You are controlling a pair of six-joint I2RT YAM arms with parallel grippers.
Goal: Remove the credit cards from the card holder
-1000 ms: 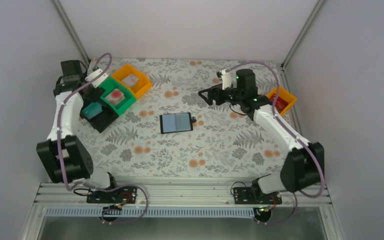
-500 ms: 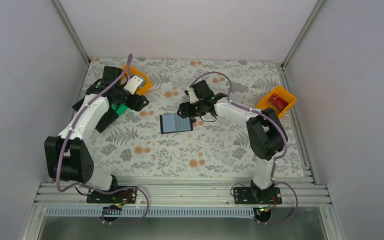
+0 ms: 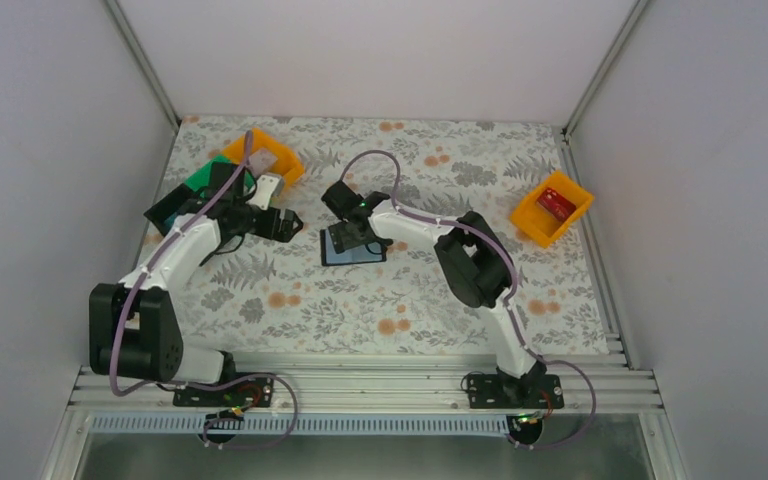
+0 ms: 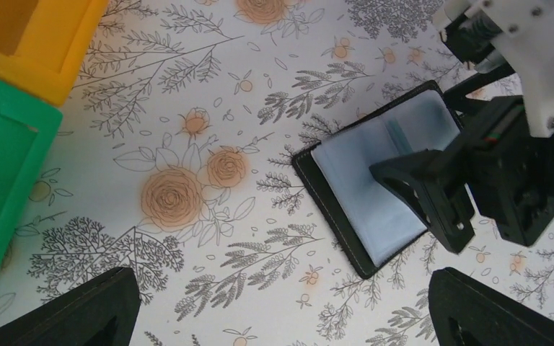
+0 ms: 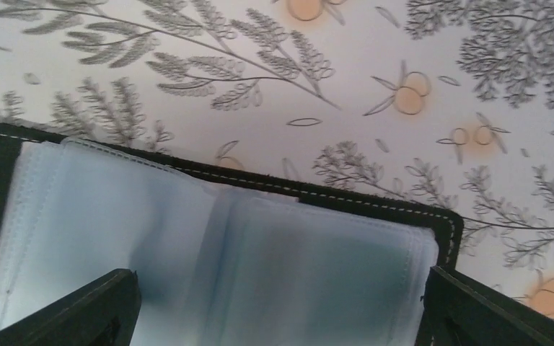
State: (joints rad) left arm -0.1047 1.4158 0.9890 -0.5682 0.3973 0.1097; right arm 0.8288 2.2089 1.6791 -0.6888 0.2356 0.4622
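Change, right arm: it has swung in from the far right of the desk (image 3: 410,300), and the right tool (image 3: 348,232) is now hanging directly over the card holder (image 3: 352,248).
Change, left arm: it has left the bins at the far left, and the left tool (image 3: 285,225) is now pointing at the holder's left edge from just beside it.
Meaning for the task: both arms are closing on the holder, likely to check it or pull from a pocket; nothing is being gripped yet.
Right tool state: its fingers are standing wide apart and empty.
Left tool state: its fingers are also standing wide apart and empty.
Card holder position: it is lying mid-desk, open flat, with the grey-blue inside facing up.
Card holder axis: its long side is running left to right, slightly tilted, with the fold running near to far.
Pockets: the right wrist view is showing a dark patch in one; card or shadow, I cannot tell.
Red card (image 3: 557,203): it is resting in the orange bin (image 3: 532,228), well apart at the right.
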